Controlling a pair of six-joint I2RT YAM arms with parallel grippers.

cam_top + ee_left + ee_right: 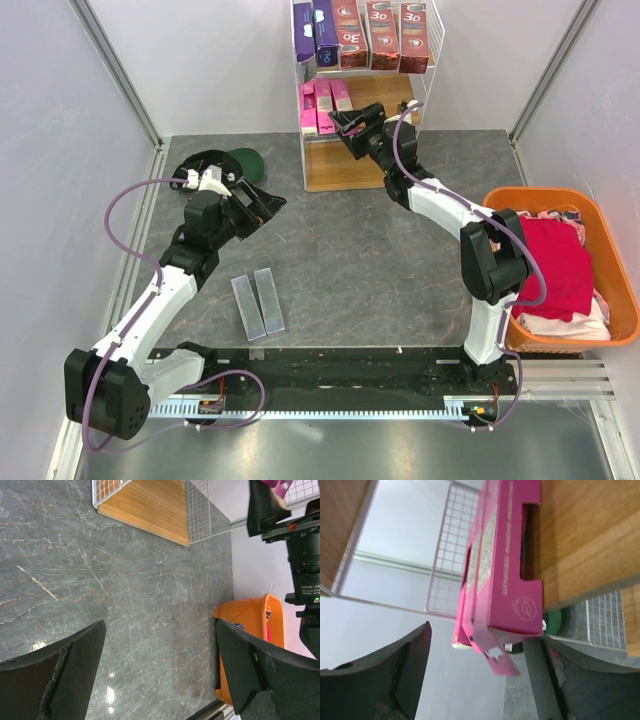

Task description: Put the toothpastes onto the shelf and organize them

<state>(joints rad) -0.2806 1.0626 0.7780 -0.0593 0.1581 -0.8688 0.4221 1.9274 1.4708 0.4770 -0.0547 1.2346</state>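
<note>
The desk (150, 605) looks like glossy grey marbled stone; the shelf (150, 505) is matt wood and white wire; the toothpastes (505, 580) are smooth pink card.

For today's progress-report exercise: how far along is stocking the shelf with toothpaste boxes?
Done: purple boxes and red boxes stand on the top board of the shelf, pink boxes on the middle one. In hand: the right arm holds its jaws open around one pink box. Left: two grey boxes lie on the table.
</note>
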